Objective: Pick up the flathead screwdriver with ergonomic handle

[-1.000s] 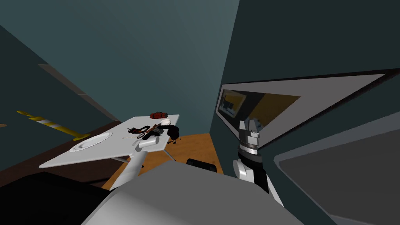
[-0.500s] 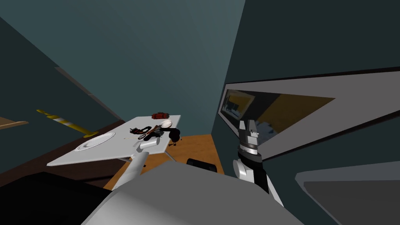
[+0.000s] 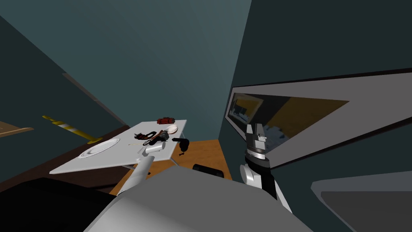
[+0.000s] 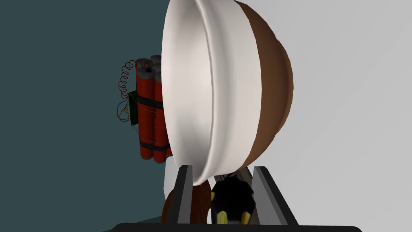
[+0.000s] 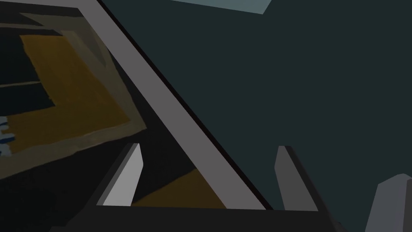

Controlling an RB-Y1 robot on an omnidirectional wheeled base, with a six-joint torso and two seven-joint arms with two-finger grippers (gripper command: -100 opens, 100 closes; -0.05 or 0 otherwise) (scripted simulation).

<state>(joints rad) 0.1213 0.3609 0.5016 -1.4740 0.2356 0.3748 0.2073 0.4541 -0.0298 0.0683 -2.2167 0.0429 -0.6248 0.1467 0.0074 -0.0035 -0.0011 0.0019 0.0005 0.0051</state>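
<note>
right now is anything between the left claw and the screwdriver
Nothing visible: the black screwdriver with yellow handle insets sits between the fingers of the left claw. The white bowl with a brown outside lies right beyond the fingertips on the white table, so it might get nudged on lifting.

Left arm (image 3: 139,171) extended toward 11 o'clock; left gripper (image 4: 223,169) fingers narrowed, not yet clamping screwdriver handle (image 4: 233,199). Right arm (image 3: 257,169) raised at 1 o'clock; right gripper (image 5: 209,147) fingers spread wide.
</note>
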